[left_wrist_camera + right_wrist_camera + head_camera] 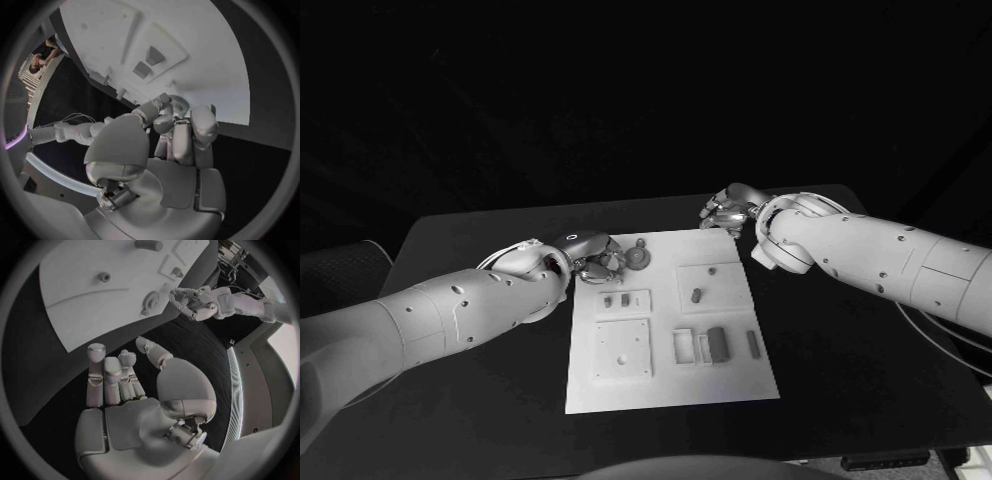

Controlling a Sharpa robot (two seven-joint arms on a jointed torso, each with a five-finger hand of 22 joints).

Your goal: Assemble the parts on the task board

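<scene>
Black table (pixel 473 400) carrying the white task board (pixel 733 385) at centre. Left hand (pixel 593 255), at the board's far left corner, has its fingers (pixel 201 125) beside a round toothed part (pixel 636 257). Right hand (pixel 730 208) hovers off the far right corner, fingers (pixel 95 365) apart, holding nothing. Small parts (pixel 717 343) lie on the board.

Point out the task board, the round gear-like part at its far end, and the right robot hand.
task board (pixel 733 385): head view, bare white surface near its front right corner.
round gear-like part (pixel 639 257): head view, middle of the disc.
right robot hand (pixel 122 385): right wrist view, base of the raised fingers.
</scene>
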